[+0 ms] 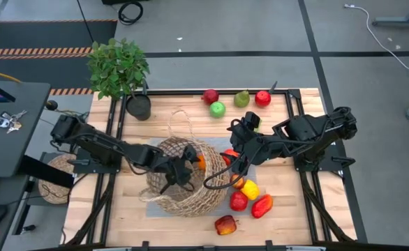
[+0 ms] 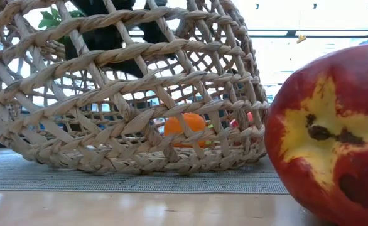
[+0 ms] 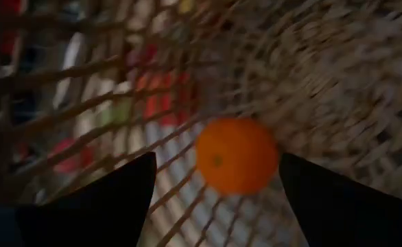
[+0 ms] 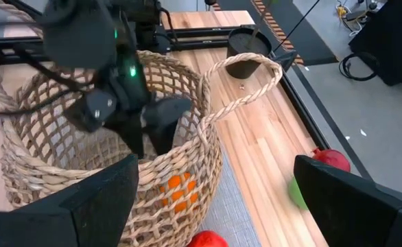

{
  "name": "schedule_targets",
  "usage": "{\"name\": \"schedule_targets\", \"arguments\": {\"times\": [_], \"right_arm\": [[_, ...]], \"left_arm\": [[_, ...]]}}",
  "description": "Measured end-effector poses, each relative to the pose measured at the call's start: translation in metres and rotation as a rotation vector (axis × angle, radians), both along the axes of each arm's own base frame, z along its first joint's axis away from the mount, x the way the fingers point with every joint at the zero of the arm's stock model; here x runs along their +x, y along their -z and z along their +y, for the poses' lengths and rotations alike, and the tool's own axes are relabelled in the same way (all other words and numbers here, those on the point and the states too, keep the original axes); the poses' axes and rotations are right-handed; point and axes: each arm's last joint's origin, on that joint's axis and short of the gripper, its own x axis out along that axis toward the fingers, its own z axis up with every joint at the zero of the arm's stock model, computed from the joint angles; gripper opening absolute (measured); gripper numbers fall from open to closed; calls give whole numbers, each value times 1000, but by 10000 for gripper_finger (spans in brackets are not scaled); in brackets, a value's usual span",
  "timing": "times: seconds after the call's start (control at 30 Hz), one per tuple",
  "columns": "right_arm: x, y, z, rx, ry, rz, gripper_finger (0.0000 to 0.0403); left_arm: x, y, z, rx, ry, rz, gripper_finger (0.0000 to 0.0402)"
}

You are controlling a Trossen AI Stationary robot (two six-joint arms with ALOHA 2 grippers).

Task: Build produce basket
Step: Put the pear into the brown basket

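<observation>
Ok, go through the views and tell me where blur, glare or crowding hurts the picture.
Left wrist view: dim and smeared, only the orange reads clearly inside the basket. Low view: bright windows wash out the background, a red-yellow fruit looms close. High view: evenly lit, sharp.

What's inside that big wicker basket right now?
One round orange fruit lies inside the large tan wicker basket, with the left gripper open above it. The arm hides part of the floor.
</observation>
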Motion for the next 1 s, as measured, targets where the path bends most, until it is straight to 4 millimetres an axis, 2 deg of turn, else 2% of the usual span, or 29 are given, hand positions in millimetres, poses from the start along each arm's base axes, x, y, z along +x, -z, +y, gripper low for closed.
{"name": "schedule_targets", "arguments": {"times": [0.5,0.87,1.0], "right_arm": [[-1,1,-1,-22,12,11,392],[-2,1,-2,-32,23,18,392],[-1,5,-2,-40,26,27,392]], "left_arm": [[-46,-69,1,58,-138,-275,306],[-100,-120,8,-122,-370,-572,284],[-124,-131,12,-249,-402,-633,271]]}}
